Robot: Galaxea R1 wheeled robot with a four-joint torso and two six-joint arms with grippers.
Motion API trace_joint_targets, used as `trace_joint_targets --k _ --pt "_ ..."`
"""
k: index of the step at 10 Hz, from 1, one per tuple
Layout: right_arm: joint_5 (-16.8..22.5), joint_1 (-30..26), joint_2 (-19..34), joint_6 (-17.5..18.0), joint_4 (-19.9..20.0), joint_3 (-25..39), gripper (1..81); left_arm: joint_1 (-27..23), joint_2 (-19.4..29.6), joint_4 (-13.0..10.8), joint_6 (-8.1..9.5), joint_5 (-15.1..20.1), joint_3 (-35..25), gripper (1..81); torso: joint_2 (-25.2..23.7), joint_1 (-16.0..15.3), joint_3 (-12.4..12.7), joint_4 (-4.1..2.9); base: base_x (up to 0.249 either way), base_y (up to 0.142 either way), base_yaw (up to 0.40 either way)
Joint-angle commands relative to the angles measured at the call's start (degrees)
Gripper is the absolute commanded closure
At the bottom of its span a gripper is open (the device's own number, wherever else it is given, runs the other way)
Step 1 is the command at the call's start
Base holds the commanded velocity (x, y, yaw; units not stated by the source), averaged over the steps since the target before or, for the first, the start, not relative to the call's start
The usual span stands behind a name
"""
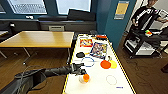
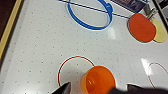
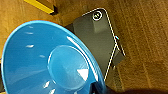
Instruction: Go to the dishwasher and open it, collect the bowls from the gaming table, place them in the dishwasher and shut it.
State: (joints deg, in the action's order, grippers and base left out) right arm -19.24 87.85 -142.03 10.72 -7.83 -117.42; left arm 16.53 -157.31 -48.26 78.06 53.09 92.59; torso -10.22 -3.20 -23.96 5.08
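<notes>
In the head view the left end effector [image 1: 80,70] hangs above the gaming table [image 1: 97,82], a smooth white table framed in yellow, just beside an orange bowl [image 1: 86,77]; two flat round bowls [image 1: 108,64], orange and yellow, wait farther up. The left wrist view shows that glossy plastic bowl between spread, released fingers [image 2: 63,88], not yet gripped. In the right wrist view a shiny blue bowl [image 3: 50,60] looms over wood flooring; the right end effector grasps it. Collection looks underway

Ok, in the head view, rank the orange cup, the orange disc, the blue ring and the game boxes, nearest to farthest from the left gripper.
From the left gripper:
1. Orange cup, right by it, near the table's left edge.
2. Blue ring, just beyond, mid-table.
3. Orange disc, toward the right side.
4. Game boxes, farther up the table.
</notes>
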Motion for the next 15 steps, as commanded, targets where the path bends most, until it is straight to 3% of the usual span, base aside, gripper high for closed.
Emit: trace_joint_targets --k 1,4,6,8,10,11,12,13,15 --pt "3.0 -1.2 2.0 0.1 -0.9 0.2 81.1 -7.8 -2.4 -3.1 0.43 2.4 0.7 1.0 0.0 0.0 0.0 0.00 0.000 0.000 0.000" --pt "3.6 -1.4 1.5 0.1 -1.0 -0.5 81.1 -6.1 -3.8 -3.4 -0.10 2.3 3.4 1.0 0.0 0.0 0.0 0.00 0.000 0.000 0.000" --pt "3.6 -1.4 1.1 0.1 -1.0 -1.1 81.1 -5.1 -4.3 -5.6 -0.10 2.4 3.6 1.0 0.0 0.0 0.0 0.00 0.000 0.000 0.000" --pt "3.7 -1.7 0.8 0.1 -1.1 -1.3 81.1 -5.0 -4.2 -6.2 0.34 2.8 3.6 1.0 0.0 0.0 0.0 0.00 0.000 0.000 0.000" --pt "3.7 -1.9 0.5 0.1 -1.2 -1.4 81.1 -4.8 -4.3 -6.7 3.51 4.3 3.7 1.0 0.0 0.0 0.0 0.00 0.000 0.000 0.000" --pt "3.7 -1.9 0.5 0.1 -1.2 -1.4 81.1 -4.8 -4.3 -7.8 6.01 5.3 3.7 1.0 0.0 0.0 0.0 0.00 0.000 0.000 0.000" --pt "3.7 -1.9 0.5 0.1 -1.2 -1.4 81.1 -4.8 -4.5 -10.0 10.16 6.3 3.7 1.0 0.0 0.0 0.0 0.00 0.000 0.000 0.000" --pt "3.7 -1.9 0.5 0.1 -1.3 -1.4 81.1 -4.8 -4.8 -11.4 11.86 7.6 3.6 1.0 0.0 0.0 0.0 0.00 0.000 0.000 0.000" --pt "3.7 -2.0 0.4 0.1 -1.3 -1.5 81.1 -4.6 -6.0 -12.5 12.21 8.1 3.8 1.0 0.0 0.0 0.0 0.00 0.000 0.000 0.000"
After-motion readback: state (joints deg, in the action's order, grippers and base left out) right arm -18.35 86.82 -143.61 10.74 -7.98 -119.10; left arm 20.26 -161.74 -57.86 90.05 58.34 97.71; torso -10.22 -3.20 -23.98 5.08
